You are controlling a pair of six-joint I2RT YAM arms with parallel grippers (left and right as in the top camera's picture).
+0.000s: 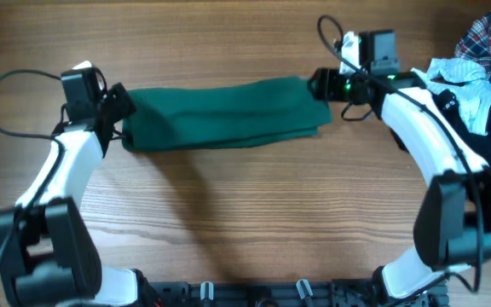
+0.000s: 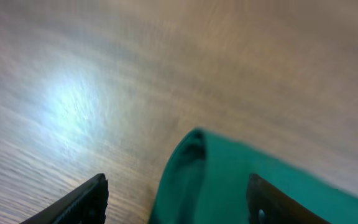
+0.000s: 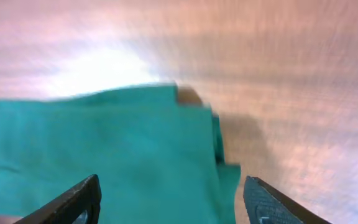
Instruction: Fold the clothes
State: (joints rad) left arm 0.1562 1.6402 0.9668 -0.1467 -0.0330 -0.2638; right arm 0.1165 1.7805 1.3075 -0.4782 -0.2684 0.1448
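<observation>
Garment (image 1: 224, 115) on table (image 1: 254, 222) between left hand (image 1: 119, 107) and right hand (image 1: 320, 83).

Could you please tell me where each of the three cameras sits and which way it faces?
Overhead: fixed above the table, looking straight down; both arms show, left gripper and right gripper at opposite ends of the dark green garment.
Left wrist: on the left arm, looking down past its own open fingers at one garment end.
Right wrist: on the right arm, looking down past its open fingers at the other end.
Shared: all three see the green garment on the table.
</observation>
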